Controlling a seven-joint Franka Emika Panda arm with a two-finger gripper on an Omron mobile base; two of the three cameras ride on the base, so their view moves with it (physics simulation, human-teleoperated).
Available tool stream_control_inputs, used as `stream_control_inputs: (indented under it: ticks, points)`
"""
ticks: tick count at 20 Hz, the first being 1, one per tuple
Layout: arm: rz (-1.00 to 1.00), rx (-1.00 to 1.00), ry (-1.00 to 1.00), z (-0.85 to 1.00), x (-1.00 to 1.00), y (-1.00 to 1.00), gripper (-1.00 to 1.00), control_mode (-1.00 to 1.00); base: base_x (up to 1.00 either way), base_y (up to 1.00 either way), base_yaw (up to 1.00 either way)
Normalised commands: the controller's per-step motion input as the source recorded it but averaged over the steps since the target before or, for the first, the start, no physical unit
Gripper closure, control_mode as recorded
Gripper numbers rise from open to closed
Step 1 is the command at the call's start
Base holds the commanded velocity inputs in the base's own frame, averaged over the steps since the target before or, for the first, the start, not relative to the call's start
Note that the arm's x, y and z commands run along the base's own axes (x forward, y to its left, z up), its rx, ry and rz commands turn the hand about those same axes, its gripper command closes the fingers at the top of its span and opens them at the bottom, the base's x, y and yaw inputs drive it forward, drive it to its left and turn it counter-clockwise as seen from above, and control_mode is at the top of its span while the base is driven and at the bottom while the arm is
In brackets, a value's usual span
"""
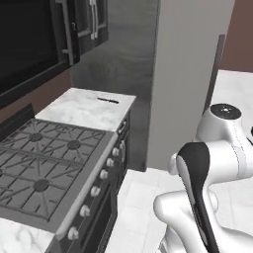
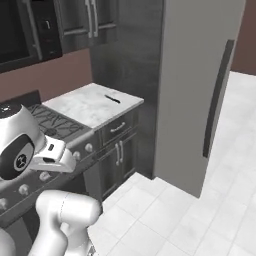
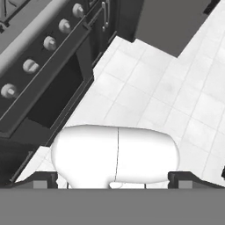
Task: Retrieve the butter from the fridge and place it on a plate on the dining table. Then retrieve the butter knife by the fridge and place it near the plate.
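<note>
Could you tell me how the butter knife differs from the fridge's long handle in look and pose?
The butter knife lies flat on the marble counter; the fridge handle stands upright on the fridge. The knife looks small and slim; the handle runs far longer. Both are dark and narrow.

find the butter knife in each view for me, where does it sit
Left base view: the butter knife lies at the far edge of the small marble counter, upper middle of the picture.
Right base view: the butter knife lies on the same counter, left of centre, close to the fridge.
Hand view: not in it; it looks at oven knobs and floor tiles.
Shared landmark: the gas stove beside the counter.
</note>
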Motion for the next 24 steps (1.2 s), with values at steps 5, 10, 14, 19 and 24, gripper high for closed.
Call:
stream_control_inputs:
  ticks: [5, 10, 14, 19, 24]
  points:
    - [0.0, 0.0, 0.0, 0.0, 0.0, 0.0, -1.0, 1.0, 0.95, -0.64, 0.42]
    - [0.0, 0.0, 0.0, 0.0, 0.0, 0.0, -1.0, 1.0, 0.82, -0.84, 0.55]
    - [0.0, 0.0, 0.0, 0.0, 0.0, 0.0, -1.0, 1.0, 0.66, -0.9, 0.59]
    - [0.0, 0.0, 0.0, 0.0, 0.0, 0.0, -1.0, 1.0, 0.38, -0.96, 0.56]
    - [0.0, 0.0, 0.0, 0.0, 0.0, 0.0, -1.0, 1.0, 0.22, -0.89, 0.41]
